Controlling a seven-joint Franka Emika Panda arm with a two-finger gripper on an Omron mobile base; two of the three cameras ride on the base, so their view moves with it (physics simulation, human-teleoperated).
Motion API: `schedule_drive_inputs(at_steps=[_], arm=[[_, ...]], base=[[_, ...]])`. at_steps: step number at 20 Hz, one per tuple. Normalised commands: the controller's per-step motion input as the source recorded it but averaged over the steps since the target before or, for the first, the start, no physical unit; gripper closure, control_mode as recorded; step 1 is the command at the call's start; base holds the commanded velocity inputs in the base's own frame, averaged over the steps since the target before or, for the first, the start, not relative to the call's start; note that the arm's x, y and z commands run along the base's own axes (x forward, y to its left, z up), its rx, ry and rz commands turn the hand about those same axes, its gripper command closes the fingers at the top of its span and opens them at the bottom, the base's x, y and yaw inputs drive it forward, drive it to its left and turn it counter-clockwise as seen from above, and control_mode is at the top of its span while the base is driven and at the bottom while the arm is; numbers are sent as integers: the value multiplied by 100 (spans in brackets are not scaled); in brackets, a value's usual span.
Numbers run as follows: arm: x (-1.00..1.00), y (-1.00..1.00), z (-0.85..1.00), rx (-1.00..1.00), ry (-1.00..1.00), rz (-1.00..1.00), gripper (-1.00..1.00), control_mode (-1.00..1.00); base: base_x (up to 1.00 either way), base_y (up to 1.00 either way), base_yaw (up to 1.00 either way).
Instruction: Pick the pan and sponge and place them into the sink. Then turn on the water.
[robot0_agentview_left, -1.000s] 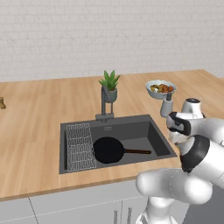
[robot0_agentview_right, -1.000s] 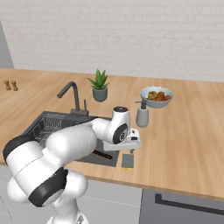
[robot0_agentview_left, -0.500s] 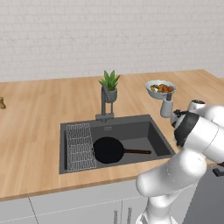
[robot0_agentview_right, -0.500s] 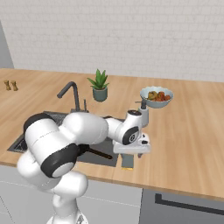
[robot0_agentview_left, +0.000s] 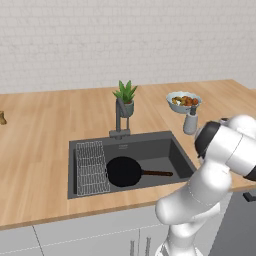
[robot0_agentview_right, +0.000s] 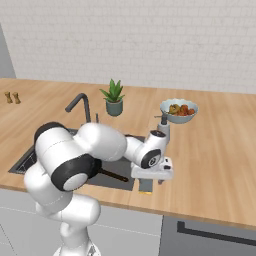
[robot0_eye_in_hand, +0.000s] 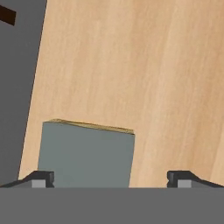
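Gripper (robot0_eye_in_hand: 111, 177) fingers spread wide over sponge (robot0_eye_in_hand: 85, 154); sponge's near edge cut off. Pan (robot0_agentview_left: 125, 171) in sink (robot0_agentview_left: 165, 150).

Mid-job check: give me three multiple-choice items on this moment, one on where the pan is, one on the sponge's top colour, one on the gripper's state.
1. Where is the pan?
A. On the counter beside the bowl
B. Inside the sink, beside the wire rack
C. Held in the gripper

2. What colour is the upward face of the sponge in the hand view?
A. Grey-green
B. Bright red
C. White

3. How does the gripper stand?
A. Shut on the sponge
B. Shut on the pan's handle
C. Open, fingers spread, the sponge lying between them toward one side

Answers:
1 B: the black pan lies on the basin floor, handle pointing away from the rack.
2 A: the scrub layer faces up, with a thin yellow edge at its far side.
3 C: the two fingertips sit wide apart, bare counter before one.
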Motion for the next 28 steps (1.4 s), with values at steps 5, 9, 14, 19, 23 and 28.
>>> schedule_drive_inputs(at_steps=[5, 9, 14, 19, 23, 28], arm=[[-13, 0, -3, 7, 0, -4, -100, -100], [-20, 7, 0, 8, 0, -4, -100, -100], [-15, 18, -1, 7, 3, -3, -100, -100], [-4, 39, -16, 3, 5, -1, -100, -100], [0, 32, -46, 0, 11, 0, -100, -100], [-3, 29, -52, 0, 11, 0, -100, -100]], base=[[0, 0, 0], [0, 0, 0], [0, 0, 0], [0, 0, 0], [0, 0, 0], [0, 0, 0]])
